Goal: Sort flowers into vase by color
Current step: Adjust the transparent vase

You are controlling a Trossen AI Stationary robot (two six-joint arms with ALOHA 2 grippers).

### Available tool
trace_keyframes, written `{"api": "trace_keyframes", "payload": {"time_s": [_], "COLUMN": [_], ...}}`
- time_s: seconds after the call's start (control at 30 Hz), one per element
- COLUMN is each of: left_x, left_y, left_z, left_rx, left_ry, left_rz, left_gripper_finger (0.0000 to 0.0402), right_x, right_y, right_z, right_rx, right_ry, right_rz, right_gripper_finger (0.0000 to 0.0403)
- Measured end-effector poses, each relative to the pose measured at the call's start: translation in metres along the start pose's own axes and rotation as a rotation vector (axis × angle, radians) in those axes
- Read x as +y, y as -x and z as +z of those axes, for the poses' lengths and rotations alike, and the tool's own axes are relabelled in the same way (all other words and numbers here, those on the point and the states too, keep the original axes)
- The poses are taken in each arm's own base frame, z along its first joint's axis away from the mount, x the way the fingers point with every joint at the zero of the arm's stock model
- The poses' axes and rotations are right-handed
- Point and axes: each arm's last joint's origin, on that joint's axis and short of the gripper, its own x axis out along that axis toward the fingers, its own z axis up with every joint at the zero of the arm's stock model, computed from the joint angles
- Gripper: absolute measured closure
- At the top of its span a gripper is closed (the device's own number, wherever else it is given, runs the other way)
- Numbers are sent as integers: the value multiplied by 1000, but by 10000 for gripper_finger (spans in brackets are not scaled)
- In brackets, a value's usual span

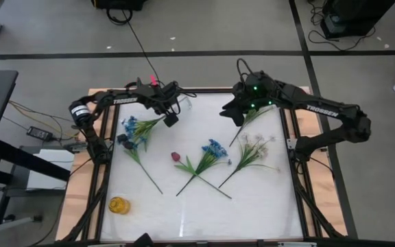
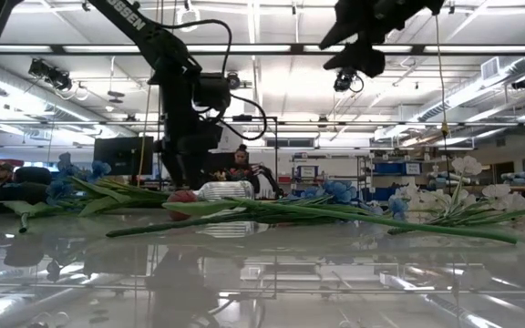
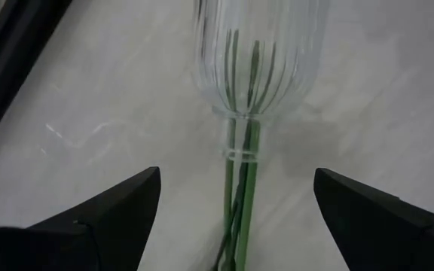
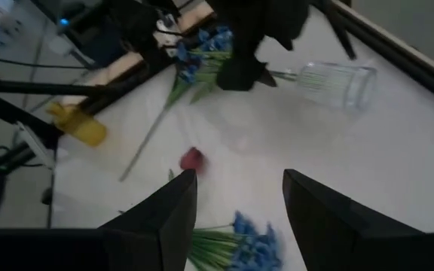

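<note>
L gripper [image 1: 172,113] sits at the far-left part of the white table [image 1: 197,213], fingers [image 3: 104,218] spread wide, nothing between them. Right in front of it lies a clear ribbed vase [image 3: 258,56] on its side, neck toward the gripper, long axis running away from it; in the high view the vase [image 1: 184,104] is just beyond the gripper near the far edge. Green stems [image 3: 241,203] run through the neck into the vase body, lined up w/ its axis.

R gripper [image 1: 233,113] hovers over the far-centre of the table, fingers [image 4: 164,218] apart, empty.

Flowers, all flat on the table:
- blue cluster [image 1: 134,130] at left, blooms near the L gripper, stems running toward far-right into the clear vase.
- pink bud [image 1: 175,157] near centre, stem trailing toward near-right.
- 2nd blue flower [image 1: 213,149] at centre, blooms toward far-right, stem pointing near-left; it crosses the pink bud's stem.
- white spray [image 1: 254,147] at right, blooms toward far-right, stem toward near-left.
- one more stem [image 1: 249,122] lies diagonal just under the R gripper.

Yellow vase [image 1: 118,204] lies at the near-left corner, well apart from the rest.
</note>
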Motion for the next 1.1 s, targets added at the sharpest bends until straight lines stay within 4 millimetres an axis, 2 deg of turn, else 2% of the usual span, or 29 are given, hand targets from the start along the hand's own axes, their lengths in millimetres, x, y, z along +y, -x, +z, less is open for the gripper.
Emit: {"api": "trace_keyframes", "payload": {"time_s": [0.27, 0.53, 0.9, 1.1], "left_x": [-3, -4, -2, -5], "left_y": [-21, -24, -22, -33], "left_z": [0, 5, 16, 27], "left_rx": [58, 11, -49, 18], "left_ry": [-44, -31, -22, -49], "left_rz": [1, 0, -11, -9], "left_gripper_finger": [47, 47, 47, 68], "right_x": [19, 34, 37, 39], "right_y": [-5, -9, -9, -9], "right_z": [-4, -11, -12, -10], "right_rx": [-8, 10, 6, -18], "right_ry": [-2, -2, -35, -73], "right_rz": [15, 28, 30, 45], "right_gripper_finger": [198, 198, 198, 198]}}
